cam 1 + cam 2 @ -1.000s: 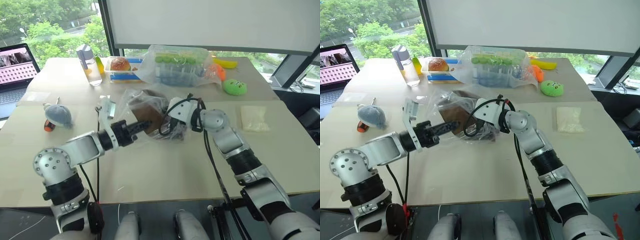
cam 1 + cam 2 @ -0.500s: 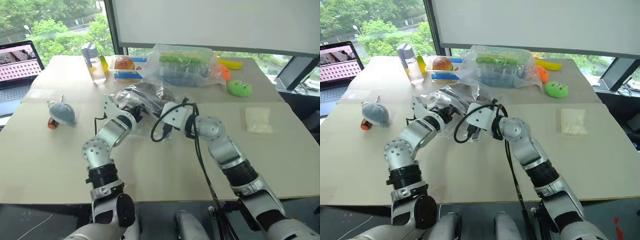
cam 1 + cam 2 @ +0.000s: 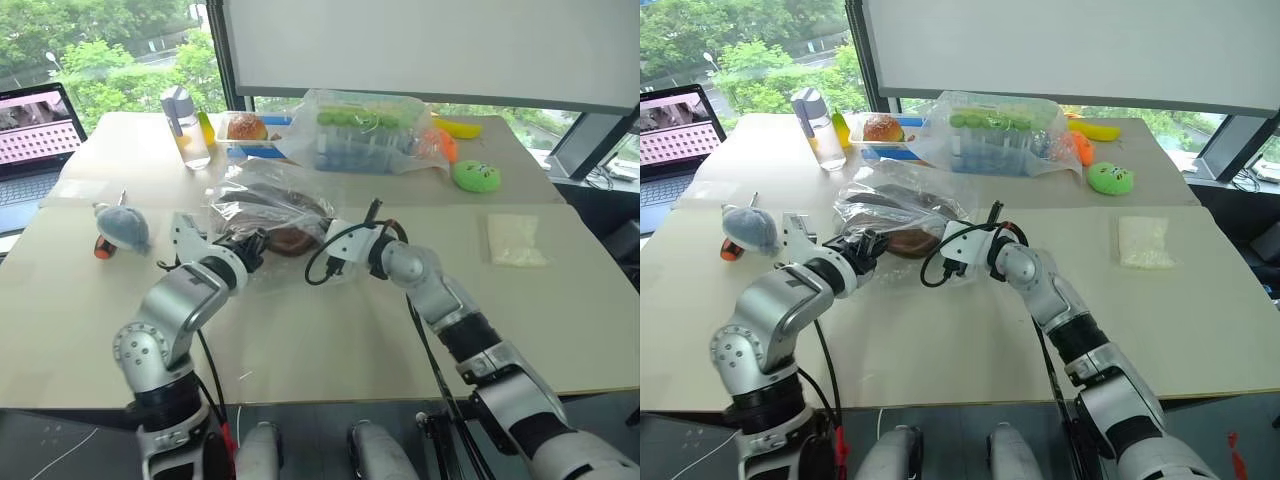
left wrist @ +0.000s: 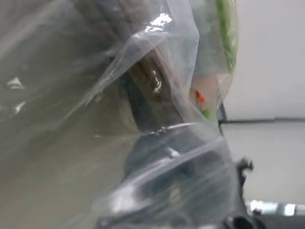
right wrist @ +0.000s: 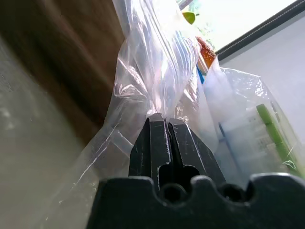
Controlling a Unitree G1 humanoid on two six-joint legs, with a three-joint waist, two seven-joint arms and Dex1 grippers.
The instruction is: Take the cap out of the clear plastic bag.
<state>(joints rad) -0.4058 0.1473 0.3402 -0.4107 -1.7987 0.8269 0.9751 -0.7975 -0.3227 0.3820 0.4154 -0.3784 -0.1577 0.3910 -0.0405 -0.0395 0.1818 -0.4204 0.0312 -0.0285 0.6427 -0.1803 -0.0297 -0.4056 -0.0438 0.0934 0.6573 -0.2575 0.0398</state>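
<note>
The bag (image 3: 262, 205) is still on the table (image 3: 330, 330), both grippers at it. Film is pinched by the clamped right gripper (image 5: 163, 125); the left gripper (image 3: 862, 245) is nearly closed at the bag's left end, its catch unclear. The cap (image 3: 290, 238) lies inside, long axis running left-right. Film could tear or slip, cap dragged along.

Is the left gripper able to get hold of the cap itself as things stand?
Probably not yet: the cap lies wrapped inside the clear plastic bag, so film covers it at the left gripper.
</note>
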